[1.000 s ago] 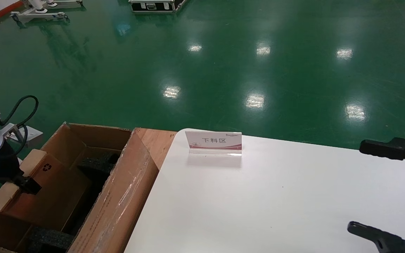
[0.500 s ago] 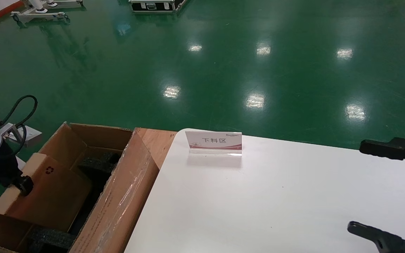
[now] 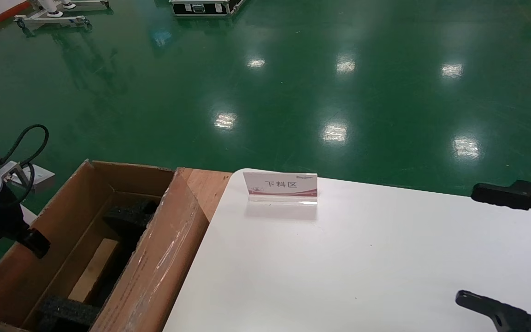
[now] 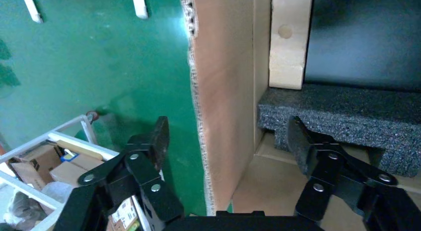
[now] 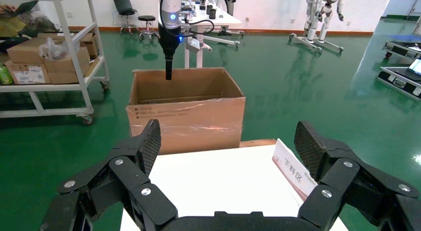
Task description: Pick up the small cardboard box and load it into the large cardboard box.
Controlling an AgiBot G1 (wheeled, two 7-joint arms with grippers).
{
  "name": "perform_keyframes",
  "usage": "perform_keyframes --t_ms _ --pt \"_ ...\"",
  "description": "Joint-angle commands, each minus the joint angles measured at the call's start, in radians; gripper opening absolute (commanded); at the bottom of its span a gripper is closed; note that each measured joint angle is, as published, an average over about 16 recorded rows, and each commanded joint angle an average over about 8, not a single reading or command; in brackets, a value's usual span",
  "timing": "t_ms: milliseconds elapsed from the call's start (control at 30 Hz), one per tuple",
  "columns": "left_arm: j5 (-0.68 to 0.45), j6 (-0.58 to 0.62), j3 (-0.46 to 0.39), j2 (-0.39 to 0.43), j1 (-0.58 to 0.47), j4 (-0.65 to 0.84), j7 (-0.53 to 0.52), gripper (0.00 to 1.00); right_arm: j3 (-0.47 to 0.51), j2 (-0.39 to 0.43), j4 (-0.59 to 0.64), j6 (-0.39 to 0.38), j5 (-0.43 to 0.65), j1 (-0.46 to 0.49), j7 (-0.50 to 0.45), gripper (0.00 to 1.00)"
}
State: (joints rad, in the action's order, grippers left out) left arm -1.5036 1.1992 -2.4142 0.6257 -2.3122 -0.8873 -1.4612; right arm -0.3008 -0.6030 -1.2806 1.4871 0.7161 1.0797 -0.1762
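Note:
The large cardboard box (image 3: pixel 155 258) stands open at the left of the white table, with black foam blocks (image 3: pixel 129 214) inside. The small cardboard box (image 3: pixel 94 269) lies deep inside it between the foam, only a light-brown strip showing; the left wrist view shows it (image 4: pixel 290 37) beside foam (image 4: pixel 347 109). My left gripper (image 3: pixel 32 242) is open and empty, its jaws astride the large box's far-left wall (image 4: pixel 223 92). My right gripper (image 3: pixel 470 244) hangs open and empty over the table's right side. The large box also shows in the right wrist view (image 5: pixel 186 112).
A white sign (image 3: pixel 280 184) with red print stands at the back edge of the white table (image 3: pixel 362 258). A wooden board (image 3: pixel 203 184) lies between box and table. A shelf cart with cartons (image 5: pixel 49 57) stands beyond the large box on the green floor.
The small box was held tilted in my left gripper over the large box. It has left the gripper and dropped down inside; the gripper now stands open at the box wall.

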Motion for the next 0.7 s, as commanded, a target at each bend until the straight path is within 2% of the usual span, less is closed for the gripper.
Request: perform_keyframes --t_ms 33,267,433,700 --pt "0.001 0.001 -0.001 0.003 0.004 0.003 -0.002 1.0 0.0 0.0 0.0 0.0 0.0 0.0 0.0 1.0" --pt "-0.012 -0.05 0.038 -0.052 -0.115 -0.094 0.058 1.0 0.0 0.0 0.001 0.0 0.0 0.0 0.0 1.0" --pt "-0.014 -0.1 0.083 -0.141 -0.236 -0.237 0.115 1.0 -0.001 0.0 0.001 0.0 0.0 0.0 0.0 1.0" --pt "0.052 -0.147 0.168 -0.286 -0.384 -0.434 0.248 1.0 -0.001 0.0 0.001 0.0 -0.001 0.001 0.001 1.0"
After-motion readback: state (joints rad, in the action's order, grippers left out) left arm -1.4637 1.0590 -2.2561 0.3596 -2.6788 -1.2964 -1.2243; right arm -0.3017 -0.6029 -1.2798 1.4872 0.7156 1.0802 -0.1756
